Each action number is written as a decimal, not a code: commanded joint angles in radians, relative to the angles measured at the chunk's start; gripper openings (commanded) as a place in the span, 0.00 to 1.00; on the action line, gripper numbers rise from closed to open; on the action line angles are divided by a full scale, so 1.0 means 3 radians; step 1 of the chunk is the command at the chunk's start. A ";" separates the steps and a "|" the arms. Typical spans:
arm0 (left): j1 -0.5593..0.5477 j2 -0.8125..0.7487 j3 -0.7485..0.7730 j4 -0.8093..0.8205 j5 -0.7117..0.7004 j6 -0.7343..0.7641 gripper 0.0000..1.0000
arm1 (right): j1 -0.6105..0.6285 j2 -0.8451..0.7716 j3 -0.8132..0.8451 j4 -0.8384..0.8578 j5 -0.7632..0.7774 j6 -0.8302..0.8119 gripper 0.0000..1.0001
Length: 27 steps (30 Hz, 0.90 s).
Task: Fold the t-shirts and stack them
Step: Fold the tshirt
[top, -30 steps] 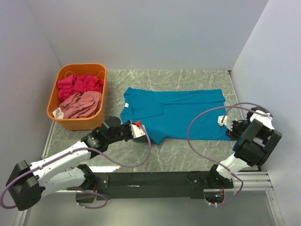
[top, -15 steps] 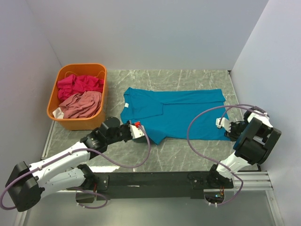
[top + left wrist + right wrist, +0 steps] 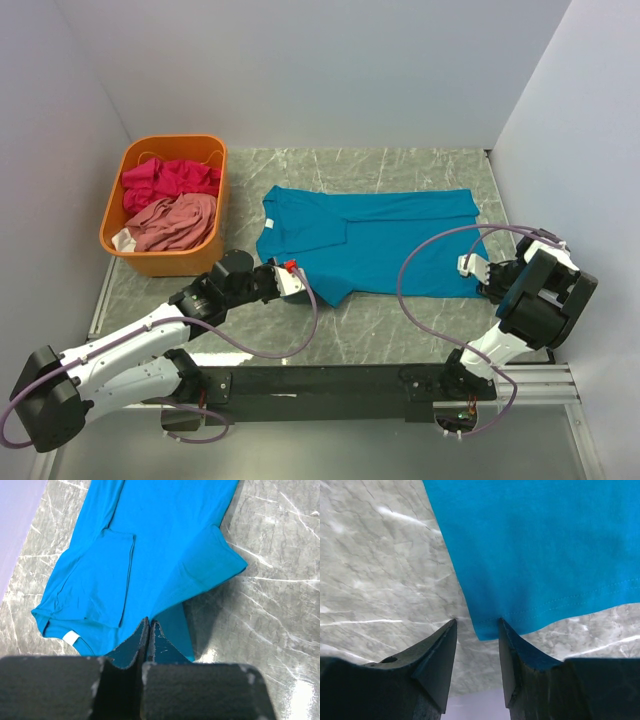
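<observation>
We saw the teal-blue t-shirt (image 3: 375, 240) spread flat on the counter (image 3: 370, 325), our left gripper (image 3: 149, 622) fully closed at its near sleeve, and our right gripper (image 3: 477, 622) half open, holding nothing, astride 1 hem corner.

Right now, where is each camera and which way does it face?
Top external: above, behind the robot, looking down; both arms, teal t-shirt, orange basket.
Left wrist: on left arm, looking along shut left gripper at the shirt's collar end.
Right wrist: on right arm, looking past open right gripper at the shirt's hem corner.
Shared: all three show the teal t-shirt.
</observation>
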 commanded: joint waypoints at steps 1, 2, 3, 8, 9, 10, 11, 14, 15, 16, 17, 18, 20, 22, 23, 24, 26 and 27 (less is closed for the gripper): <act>0.0015 -0.0044 0.0005 0.0109 0.0069 0.0031 0.00 | 0.0021 0.0085 -0.0009 0.0178 0.0104 -0.0464 0.46; 0.0020 -0.0044 0.0000 0.0109 0.0069 0.0031 0.00 | 0.0021 0.0096 -0.0014 0.0193 0.0109 -0.0459 0.46; 0.0020 -0.0039 0.0000 0.0114 0.0064 0.0031 0.00 | 0.0016 0.0106 -0.0009 0.0209 0.0125 -0.0459 0.46; 0.0025 -0.0044 0.0000 0.0114 0.0074 0.0025 0.00 | 0.0037 0.0147 -0.0080 0.0270 0.0176 -0.0454 0.41; 0.0020 -0.0044 -0.0005 0.0114 0.0074 0.0025 0.01 | 0.0042 0.0137 -0.0100 0.0311 0.0176 -0.0444 0.39; 0.0020 -0.0044 -0.0005 0.0114 0.0079 0.0020 0.00 | 0.0047 0.0137 -0.0121 0.0321 0.0171 -0.0433 0.34; 0.0025 -0.0044 -0.0005 0.0114 0.0079 0.0025 0.00 | 0.0047 0.0132 -0.0152 0.0332 0.0161 -0.0428 0.31; 0.0025 -0.0049 -0.0010 0.0114 0.0069 0.0025 0.00 | 0.0052 0.0111 -0.0182 0.0367 0.0099 -0.0377 0.15; 0.0025 -0.0059 -0.0015 0.0114 0.0074 0.0031 0.00 | 0.0052 0.0111 -0.0177 0.0352 0.0084 -0.0347 0.12; 0.0030 -0.0070 -0.0015 0.0119 0.0064 0.0026 0.01 | 0.0047 0.0106 -0.0167 0.0337 0.0048 -0.0326 0.07; 0.0030 -0.0070 -0.0020 0.0119 0.0064 0.0025 0.00 | 0.0047 0.0116 -0.0132 0.0317 0.0018 -0.0306 0.03; 0.0025 -0.0075 -0.0020 0.0119 0.0064 0.0025 0.01 | 0.0052 0.0111 -0.0106 0.0271 -0.0013 -0.0265 0.00; 0.0030 -0.0090 -0.0026 0.0130 0.0059 0.0025 0.01 | 0.0042 0.0091 -0.0025 0.0199 -0.0115 -0.0234 0.00; 0.0025 -0.0100 -0.0026 0.0140 0.0044 0.0031 0.01 | 0.0047 0.0040 0.0062 0.0031 -0.0202 -0.0188 0.00; 0.0025 -0.0106 -0.0026 0.0145 0.0038 0.0041 0.00 | 0.0047 0.0019 0.0164 -0.0046 -0.0283 -0.0178 0.00; 0.0025 -0.0111 -0.0026 0.0155 0.0028 0.0051 0.01 | 0.0042 -0.0016 0.0221 -0.0219 -0.0320 -0.0162 0.00; 0.0040 -0.0116 -0.0020 0.0191 0.0003 0.0066 0.00 | 0.0042 -0.0042 0.0404 -0.0388 -0.0427 -0.0122 0.00; 0.0050 -0.0111 -0.0015 0.0196 0.0003 0.0071 0.00 | 0.0042 -0.0052 0.0466 -0.0556 -0.0453 -0.0126 0.00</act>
